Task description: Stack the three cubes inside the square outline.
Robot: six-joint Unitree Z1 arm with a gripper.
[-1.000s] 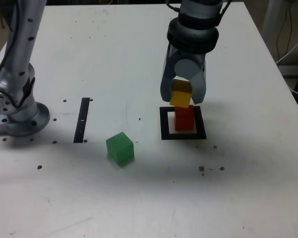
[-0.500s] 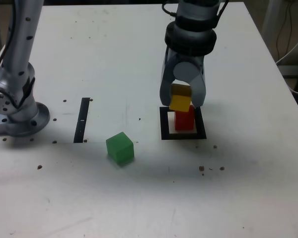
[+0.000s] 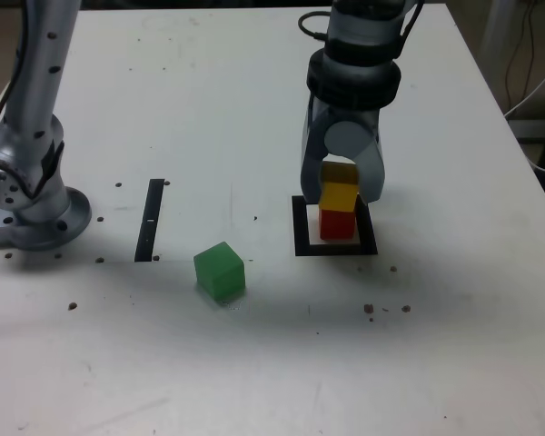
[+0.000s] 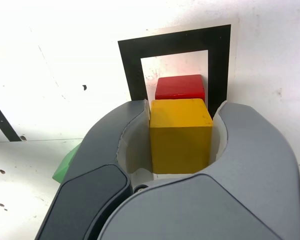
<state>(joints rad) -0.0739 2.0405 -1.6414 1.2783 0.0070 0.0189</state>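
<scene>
My gripper (image 3: 341,193) is shut on the yellow cube (image 3: 339,194), which sits level on top of the red cube (image 3: 337,223). The red cube stands inside the black square outline (image 3: 302,232). In the wrist view the yellow cube (image 4: 180,135) is clamped between both grey fingers (image 4: 115,150), with the red cube (image 4: 180,88) and the outline (image 4: 175,41) beyond it. The green cube (image 3: 220,271) lies alone on the table, to the exterior view's left of the outline; only a sliver of the green cube (image 4: 65,167) shows in the wrist view.
A narrow black strip (image 3: 151,219) lies on the white table to the exterior view's left of the green cube. The arm's grey base (image 3: 29,204) stands at the left edge. Small dark specks dot the table.
The gripper has lowered with the yellow cube. The cube was tilted above the red cube and now sits level on it. The green cube has not moved.
</scene>
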